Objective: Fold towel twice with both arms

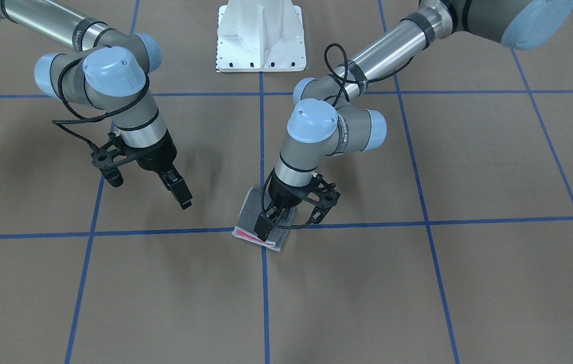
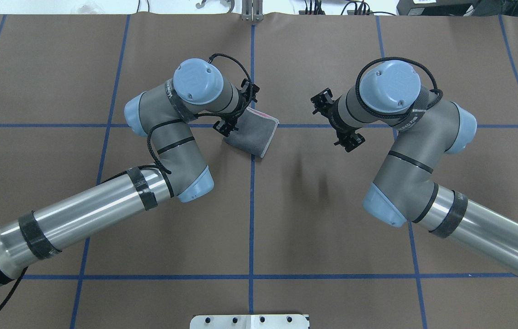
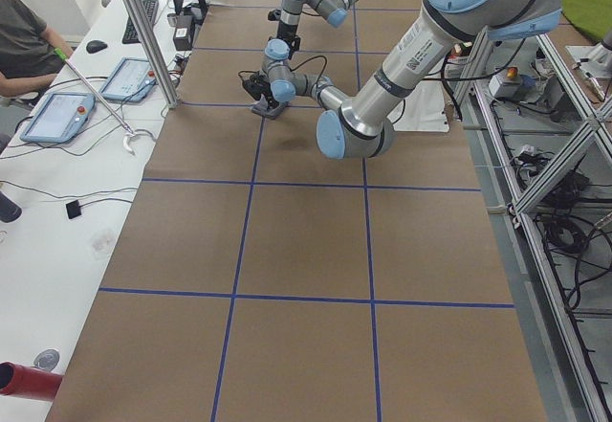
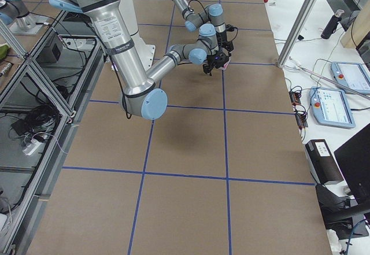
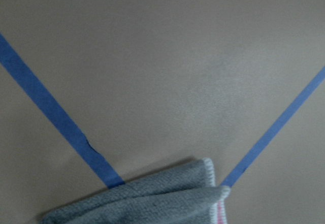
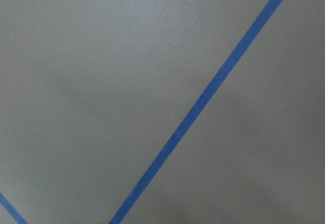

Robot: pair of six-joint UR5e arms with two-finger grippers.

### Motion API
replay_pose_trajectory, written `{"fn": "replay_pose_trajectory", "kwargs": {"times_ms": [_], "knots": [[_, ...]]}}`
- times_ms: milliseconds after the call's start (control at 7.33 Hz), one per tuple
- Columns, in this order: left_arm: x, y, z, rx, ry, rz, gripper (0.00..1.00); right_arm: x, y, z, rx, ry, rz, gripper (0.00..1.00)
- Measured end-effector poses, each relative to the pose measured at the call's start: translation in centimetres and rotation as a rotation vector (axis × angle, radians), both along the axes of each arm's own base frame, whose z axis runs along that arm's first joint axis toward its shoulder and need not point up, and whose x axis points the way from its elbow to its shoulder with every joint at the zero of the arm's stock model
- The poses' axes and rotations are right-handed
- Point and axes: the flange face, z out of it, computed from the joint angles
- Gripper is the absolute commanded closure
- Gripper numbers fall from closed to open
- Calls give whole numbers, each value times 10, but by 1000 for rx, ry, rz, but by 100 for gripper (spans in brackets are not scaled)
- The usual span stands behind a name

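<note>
Towel (image 2: 250, 134) folded, grey outside | left gripper (image 1: 265, 226) touching its pink-showing edge, spread unclear | right gripper (image 1: 181, 195) aloft, empty, spread unclear

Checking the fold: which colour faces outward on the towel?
The towel shows grey outward, pink peeking at one edge; best in overhead exterior.

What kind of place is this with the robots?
Probably a robot lab: the left arm and right arm reach over a table gridded with blue tape, with control tablets on a side desk.
</note>
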Motion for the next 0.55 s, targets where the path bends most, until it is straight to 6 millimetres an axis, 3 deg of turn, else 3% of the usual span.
{"fn": "replay_pose_trajectory", "kwargs": {"times_ms": [273, 545], "knots": [[-11, -4, -4, -10, 10, 11, 4, 1, 0, 0, 0, 0, 1, 0], [-7, 1, 16, -31, -13, 22, 4, 3, -2, 1, 1, 1, 3, 0]]}}
